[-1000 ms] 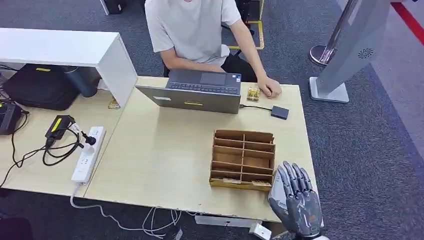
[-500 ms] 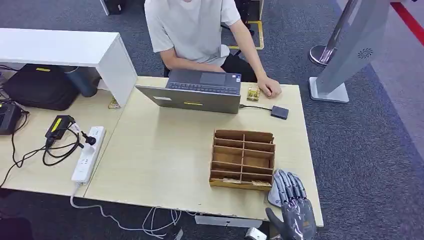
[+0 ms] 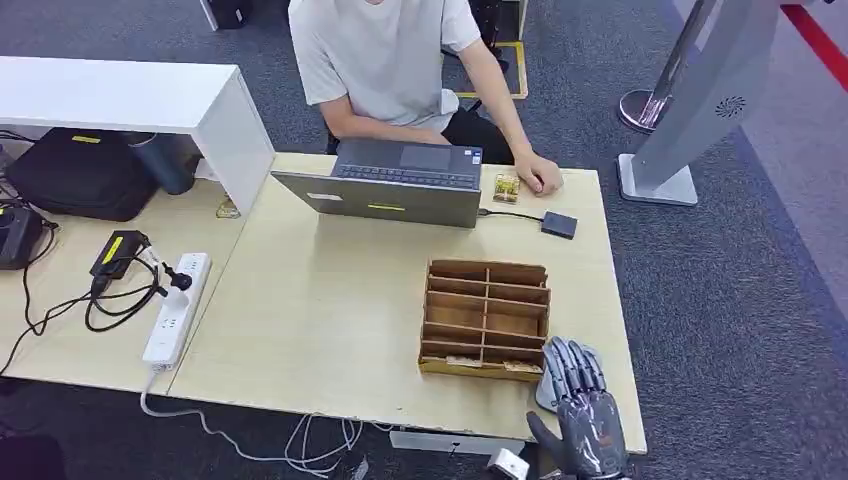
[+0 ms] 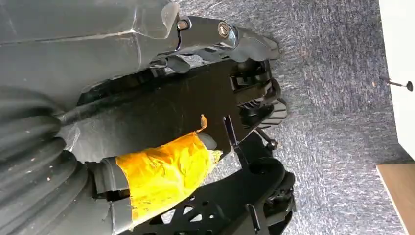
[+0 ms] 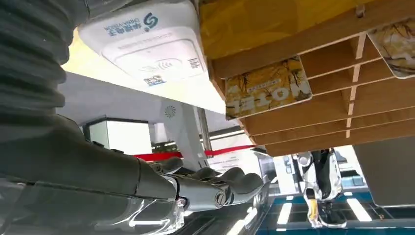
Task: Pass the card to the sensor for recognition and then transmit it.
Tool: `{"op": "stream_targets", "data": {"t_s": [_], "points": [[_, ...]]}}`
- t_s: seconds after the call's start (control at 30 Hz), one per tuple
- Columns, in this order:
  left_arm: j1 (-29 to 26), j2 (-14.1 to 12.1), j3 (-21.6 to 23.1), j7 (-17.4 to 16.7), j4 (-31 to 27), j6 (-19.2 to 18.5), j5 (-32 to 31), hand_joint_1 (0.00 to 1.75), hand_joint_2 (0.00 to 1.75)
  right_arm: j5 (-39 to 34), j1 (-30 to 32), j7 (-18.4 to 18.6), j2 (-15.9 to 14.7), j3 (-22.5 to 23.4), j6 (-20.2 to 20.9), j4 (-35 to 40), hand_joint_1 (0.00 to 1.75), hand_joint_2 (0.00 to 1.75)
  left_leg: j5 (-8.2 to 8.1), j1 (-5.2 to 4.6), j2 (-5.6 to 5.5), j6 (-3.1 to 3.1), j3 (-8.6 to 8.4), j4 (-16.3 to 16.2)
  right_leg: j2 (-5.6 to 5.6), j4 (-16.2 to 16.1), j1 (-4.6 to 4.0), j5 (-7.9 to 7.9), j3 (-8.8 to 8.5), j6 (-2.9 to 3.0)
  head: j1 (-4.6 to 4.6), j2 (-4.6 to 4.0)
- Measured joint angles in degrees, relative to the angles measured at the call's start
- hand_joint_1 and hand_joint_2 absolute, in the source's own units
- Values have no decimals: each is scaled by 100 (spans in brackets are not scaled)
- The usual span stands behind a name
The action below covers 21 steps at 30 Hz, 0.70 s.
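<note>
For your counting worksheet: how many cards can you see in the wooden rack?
2 in the right wrist view: one card in the wooden rack, another at the edge. More may be hidden.

The head view looks forward and steeply down from high up, taking in the whole table point(image 3: 330, 300). The right wrist view sits very close to the wooden organizer point(image 5: 313, 98), low at the table's near edge, a region both share. The left wrist view faces the carpet point(image 4: 333, 98).
</note>
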<state>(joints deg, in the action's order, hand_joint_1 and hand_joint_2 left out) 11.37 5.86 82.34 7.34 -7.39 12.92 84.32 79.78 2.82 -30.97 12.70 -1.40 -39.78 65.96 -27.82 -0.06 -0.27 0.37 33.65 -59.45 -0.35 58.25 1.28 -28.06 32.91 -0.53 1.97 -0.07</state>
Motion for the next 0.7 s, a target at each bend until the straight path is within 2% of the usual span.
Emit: {"op": "stream_targets", "data": {"t_s": [0.7], "points": [[12,0,98,-24,0,-24,-9,0,175,-118,-292,96,63,-135,0,-183,0,175,0,0,0,0,0,0,0,0,0,0,0,0,0,0]]}}
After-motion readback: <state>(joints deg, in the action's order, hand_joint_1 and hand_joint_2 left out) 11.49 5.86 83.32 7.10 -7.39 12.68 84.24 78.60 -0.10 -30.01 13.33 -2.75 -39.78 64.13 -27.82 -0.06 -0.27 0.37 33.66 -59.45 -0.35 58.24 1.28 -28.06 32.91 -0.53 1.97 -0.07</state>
